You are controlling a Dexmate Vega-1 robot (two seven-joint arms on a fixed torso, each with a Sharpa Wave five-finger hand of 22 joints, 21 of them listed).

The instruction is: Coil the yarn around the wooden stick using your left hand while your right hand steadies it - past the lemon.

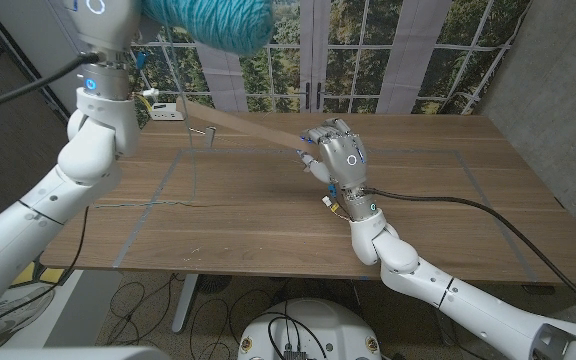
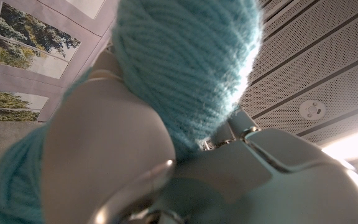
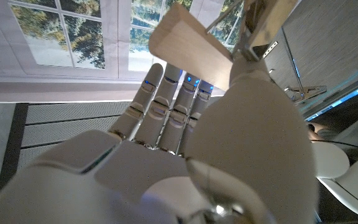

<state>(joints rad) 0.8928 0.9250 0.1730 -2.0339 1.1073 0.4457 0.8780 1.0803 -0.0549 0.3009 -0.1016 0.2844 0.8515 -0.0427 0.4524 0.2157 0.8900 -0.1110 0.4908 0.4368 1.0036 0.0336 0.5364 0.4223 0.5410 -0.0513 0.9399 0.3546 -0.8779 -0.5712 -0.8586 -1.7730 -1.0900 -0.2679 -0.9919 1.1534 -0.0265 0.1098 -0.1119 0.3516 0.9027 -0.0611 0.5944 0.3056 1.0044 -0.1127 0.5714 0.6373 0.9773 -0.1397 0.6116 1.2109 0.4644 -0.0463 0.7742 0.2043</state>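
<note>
A big teal yarn ball [image 1: 213, 20] hangs high above the table's back left, at the end of my raised left arm. In the left wrist view my left hand [image 2: 104, 146] grips the yarn ball [image 2: 185, 68] against its palm. A thin strand [image 1: 176, 70] seems to drop from the ball toward the far end of the wooden stick [image 1: 248, 122]. The flat stick slants well above the table, and my right hand [image 1: 338, 152] holds its near end at the table's middle. In the right wrist view the stick [image 3: 191, 46] pokes out past my right hand [image 3: 185, 143].
A small clip-like piece [image 1: 208, 132] hangs in the air by the stick. A white power strip [image 1: 163, 113] lies at the back left edge. A black cable [image 1: 448, 200] trails right from my right wrist. Tape lines mark the tabletop.
</note>
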